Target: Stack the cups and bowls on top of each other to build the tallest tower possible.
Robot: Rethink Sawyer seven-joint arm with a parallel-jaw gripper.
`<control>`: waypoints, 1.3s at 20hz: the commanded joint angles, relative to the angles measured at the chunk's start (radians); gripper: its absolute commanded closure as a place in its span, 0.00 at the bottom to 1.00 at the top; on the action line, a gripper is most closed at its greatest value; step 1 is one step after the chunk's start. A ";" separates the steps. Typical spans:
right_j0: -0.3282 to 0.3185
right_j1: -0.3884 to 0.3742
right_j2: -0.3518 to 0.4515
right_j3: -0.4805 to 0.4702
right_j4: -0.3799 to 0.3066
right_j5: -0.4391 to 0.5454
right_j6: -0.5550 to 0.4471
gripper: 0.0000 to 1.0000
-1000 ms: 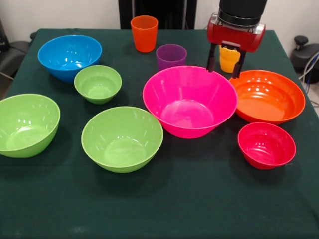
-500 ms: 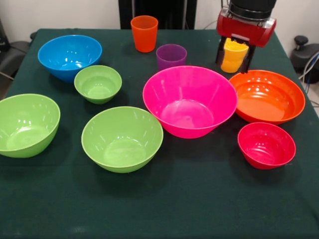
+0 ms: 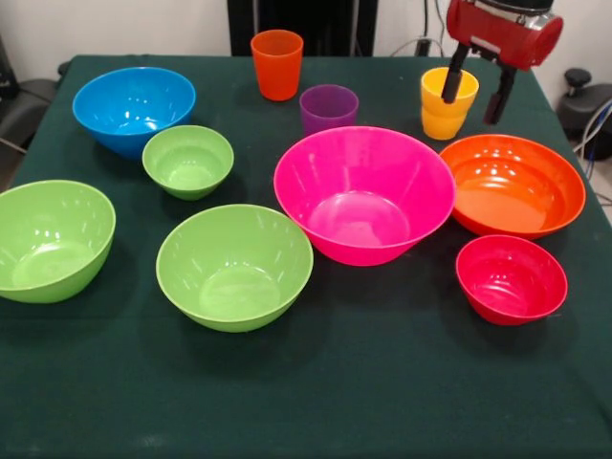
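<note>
Front view: gripper (image 3: 474, 96) jaws spread; arm cropped above yellow cup (image 3: 448, 103).

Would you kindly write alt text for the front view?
An open red gripper hovers by an upright yellow cup at the back of a green table. Seven unstacked bowls sit separately, the pink bowl central, with orange and purple cups behind.

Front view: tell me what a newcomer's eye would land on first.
The large pink bowl at the middle of the green table dominates, ringed by upright bowls; nothing is stacked. At the top right, the red claw hangs open beside the yellow cup, above the orange bowl.
</note>
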 commanded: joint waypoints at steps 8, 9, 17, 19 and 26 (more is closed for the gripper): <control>-0.052 0.046 0.022 -0.043 0.020 0.110 0.282 0.00; -0.064 0.047 0.035 -0.043 0.016 0.100 0.271 0.00; -0.099 0.077 0.055 -0.110 -0.030 0.110 0.206 0.00; -0.100 0.097 0.051 -0.143 -0.034 0.111 0.210 0.00; -0.111 0.154 0.058 -0.285 -0.048 0.187 0.191 0.00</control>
